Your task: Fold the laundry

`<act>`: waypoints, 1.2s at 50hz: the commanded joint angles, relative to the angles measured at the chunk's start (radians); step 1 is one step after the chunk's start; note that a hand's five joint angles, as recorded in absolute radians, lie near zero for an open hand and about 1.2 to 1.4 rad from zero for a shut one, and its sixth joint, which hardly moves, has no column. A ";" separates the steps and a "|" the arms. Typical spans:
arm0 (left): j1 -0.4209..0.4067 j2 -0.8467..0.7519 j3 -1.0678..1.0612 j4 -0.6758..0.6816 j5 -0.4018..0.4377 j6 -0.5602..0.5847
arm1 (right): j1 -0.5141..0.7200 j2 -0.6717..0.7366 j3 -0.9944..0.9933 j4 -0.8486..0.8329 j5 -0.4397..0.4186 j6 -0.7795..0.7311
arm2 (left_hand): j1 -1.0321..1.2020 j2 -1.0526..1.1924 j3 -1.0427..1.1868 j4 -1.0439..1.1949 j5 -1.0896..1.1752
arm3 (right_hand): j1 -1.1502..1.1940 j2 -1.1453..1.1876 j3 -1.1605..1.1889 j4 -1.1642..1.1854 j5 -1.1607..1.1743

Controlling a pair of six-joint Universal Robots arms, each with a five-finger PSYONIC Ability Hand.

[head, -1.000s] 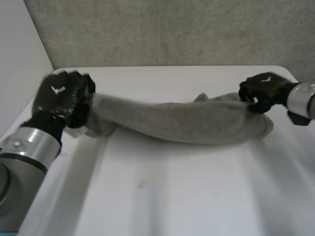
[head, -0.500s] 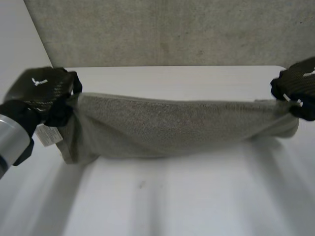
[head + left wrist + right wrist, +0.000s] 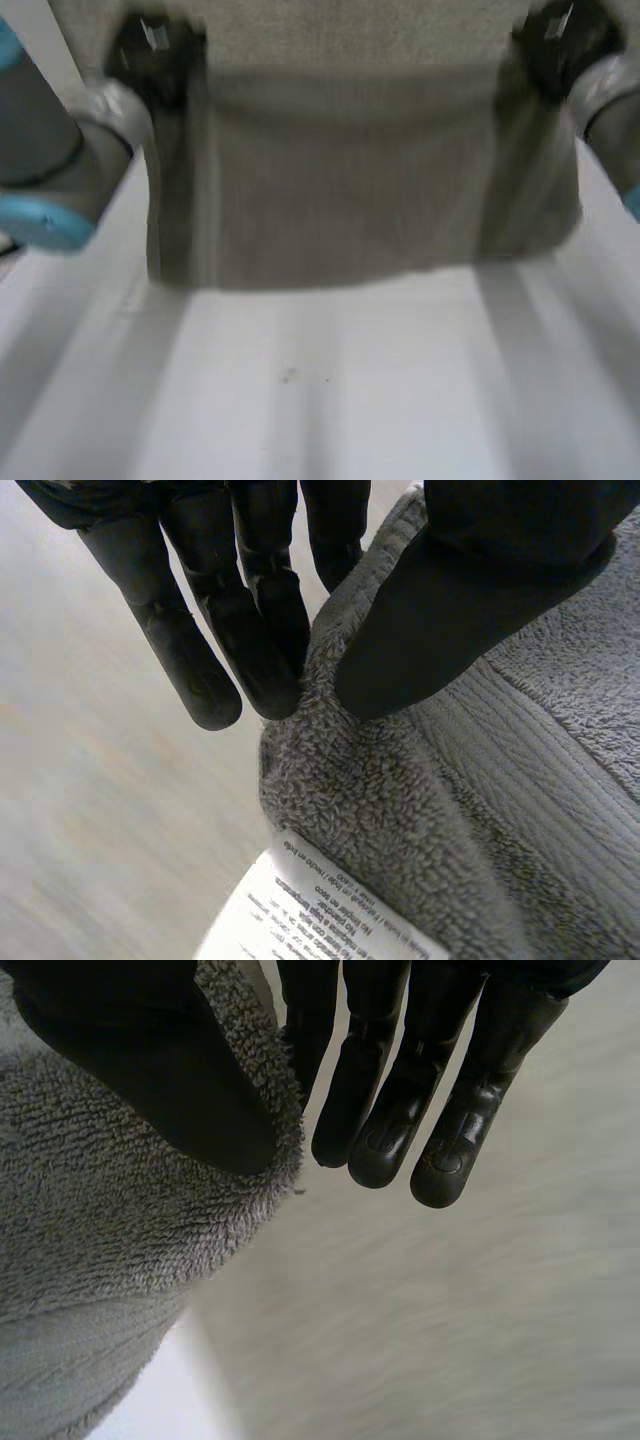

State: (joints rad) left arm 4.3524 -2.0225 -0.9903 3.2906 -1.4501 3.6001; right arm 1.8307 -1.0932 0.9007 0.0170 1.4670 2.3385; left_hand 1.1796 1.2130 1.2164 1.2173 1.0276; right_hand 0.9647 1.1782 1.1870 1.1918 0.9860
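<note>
A grey terry towel point(image 3: 350, 180) hangs spread out in the air above the white table point(image 3: 330, 390), held by its two upper corners. My left hand point(image 3: 150, 50) pinches the left upper corner between thumb and straight fingers point(image 3: 250, 630); the towel point(image 3: 480, 810) and its white care label point(image 3: 310, 910) show just below that grip. My right hand point(image 3: 560, 40) pinches the right upper corner the same way, thumb point(image 3: 150, 1070) pressed on the towel point(image 3: 110, 1250) against the fingers. The towel's lower edge hangs just above the table.
A grey textured wall point(image 3: 350, 30) stands behind the table. The left arm's grey and light-blue joint point(image 3: 50, 150) sits close at the left side, and the right arm point(image 3: 610, 100) comes in at the right edge.
Both hands have risen and moved away from me, lifting the towel off the table. It has gone from a sagging bundle to a flat sheet hanging between them.
</note>
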 commanded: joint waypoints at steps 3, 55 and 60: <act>0.001 0.128 -0.002 0.247 -0.013 -0.092 | 0.004 -0.166 0.157 -0.453 0.026 0.173 | 0.217 0.183 0.180 0.179 0.194 | 0.432 0.218 0.209 0.204 0.236; 0.072 0.199 -0.943 0.359 -0.001 -0.162 | -0.142 -0.145 0.702 -0.002 -0.228 0.263 | 0.217 0.183 0.180 0.179 0.194 | -0.375 -0.588 -0.597 -0.602 -0.571; 0.072 0.214 -0.950 0.359 -0.001 -0.164 | -0.145 -0.134 0.661 0.021 -0.272 0.165 | 0.217 0.183 0.180 0.179 0.194 | -0.381 -0.594 -0.603 -0.608 -0.576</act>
State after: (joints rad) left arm 4.4240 -1.8226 -1.9329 3.6497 -1.4511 3.4376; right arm 1.6881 -1.2368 1.6062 0.0166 1.2427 2.6017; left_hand 1.1796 1.2130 1.2164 1.2174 1.0303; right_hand 0.4948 0.5621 0.5532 0.5570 0.3767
